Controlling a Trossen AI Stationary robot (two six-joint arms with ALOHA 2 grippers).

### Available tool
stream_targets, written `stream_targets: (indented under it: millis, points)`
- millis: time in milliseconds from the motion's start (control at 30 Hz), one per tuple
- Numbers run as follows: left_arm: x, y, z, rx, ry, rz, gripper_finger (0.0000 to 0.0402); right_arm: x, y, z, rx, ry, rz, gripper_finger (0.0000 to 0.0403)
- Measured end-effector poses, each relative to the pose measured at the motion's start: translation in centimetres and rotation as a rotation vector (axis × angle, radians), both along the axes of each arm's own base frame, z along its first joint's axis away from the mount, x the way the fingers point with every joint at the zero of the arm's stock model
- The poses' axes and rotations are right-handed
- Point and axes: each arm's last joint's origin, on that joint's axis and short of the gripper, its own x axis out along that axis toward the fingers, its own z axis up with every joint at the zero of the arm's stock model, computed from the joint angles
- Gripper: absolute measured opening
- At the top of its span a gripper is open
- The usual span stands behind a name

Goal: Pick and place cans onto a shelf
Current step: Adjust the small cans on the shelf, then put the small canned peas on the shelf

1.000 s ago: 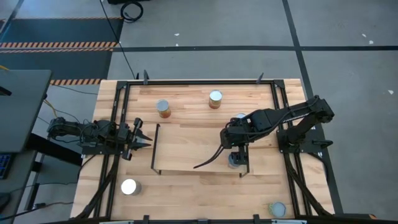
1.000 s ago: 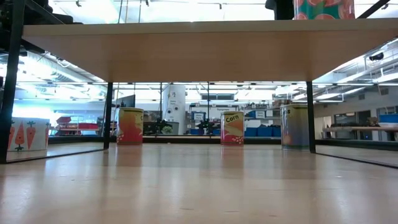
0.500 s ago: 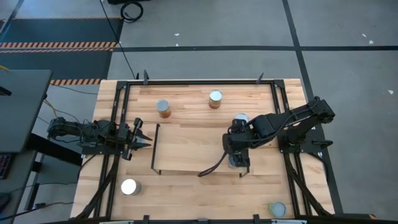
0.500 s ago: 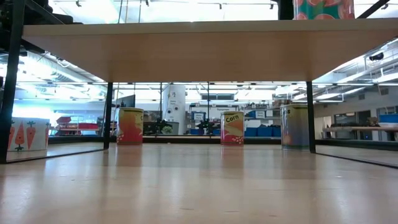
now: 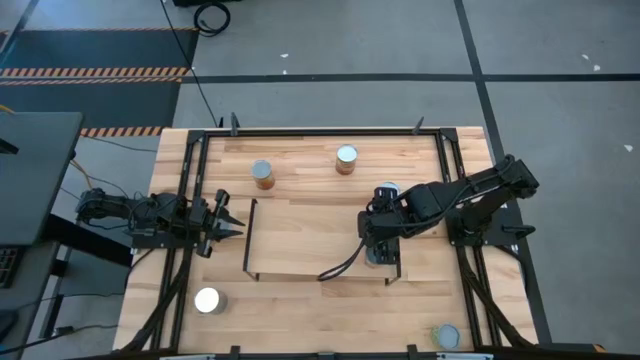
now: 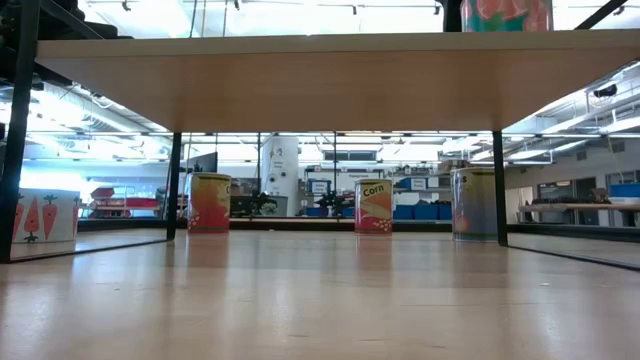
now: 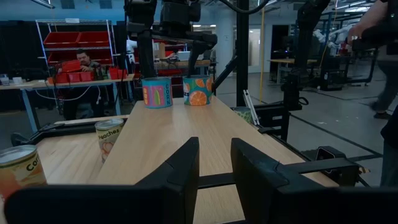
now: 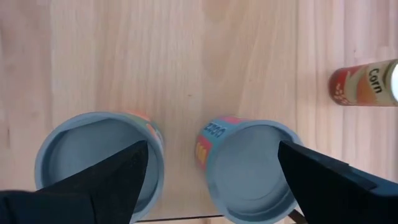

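Front edge of table: a white-lidded can at front left and a grey-lidded can at front right, both well apart from the shelf.

Mid table: the shelf stands as a low board on black end frames. From table height its underside fills the upper view.

The right claw hangs over the shelf's right end, pointing straight down, with its fingers spread wide. Two cans stand side by side on the board below it, with a clear gap between them.
- One shelf can sits in the gap between the fingers, closer to one of them (contact can't be told).
- The other shelf can lies partly under the opposite finger.
- The low view shows just one label above the board.

The left claw waits just beside the shelf's left end, raised and level. Its fingers stand a narrow gap apart and hold nothing.

Behind the shelf:
- The Corn can stands farthest back, in the middle.
- An orange can and a pale-lidded can stand to either side of it, all upright on the table.
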Motion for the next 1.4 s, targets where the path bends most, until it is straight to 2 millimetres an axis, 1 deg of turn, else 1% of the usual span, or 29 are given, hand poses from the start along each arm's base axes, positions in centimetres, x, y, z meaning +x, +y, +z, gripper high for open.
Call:
stream_targets:
  millis: [233,467,633,833,933,1067,1167,1267,1400]
  points:
    - [0.0,0.0,0.0,0.000,0.000,0.000,0.0098,-0.2,0.3,0.1,0.057,0.016,0.010,0.0368]
    - [0.0,0.0,0.0,0.000,0.000,0.000,0.0098,-0.7,1.3,0.0,0.014,0.034,0.091,0.0368]
    - [0.0,0.0,0.0,0.000,0.000,0.000,0.0098,-0.9,1.6,0.0,-0.032,0.024,0.098,0.0368]
    - [0.0,0.0,0.0,0.000,0.000,0.000,0.0098,-1.4,1.5,0.4,-0.016,0.021,0.083,0.0368]
    - [0.0,0.0,0.0,0.000,0.000,0.000,0.0098,-1.7,1.9,0.8,-0.007,-0.011,0.107,0.0368]
    - [0.0,0.0,0.0,0.000,0.000,0.000,0.0098,-2.2,3.0,1.5,0.024,-0.075,0.142,0.0368]
    - [0.0,0.0,0.0,0.000,0.000,0.000,0.0098,-3.4,4.0,2.7,0.115,-0.146,0.127,0.0368]
    - [0.0,0.0,0.0,0.000,0.000,0.000,0.0098,-5.2,5.8,3.6,0.216,-0.176,0.141,0.0368]
    - [0.0,0.0,0.0,0.000,0.000,0.000,0.0098,-8.2,9.2,3.3,0.254,-0.103,0.196,0.0368]
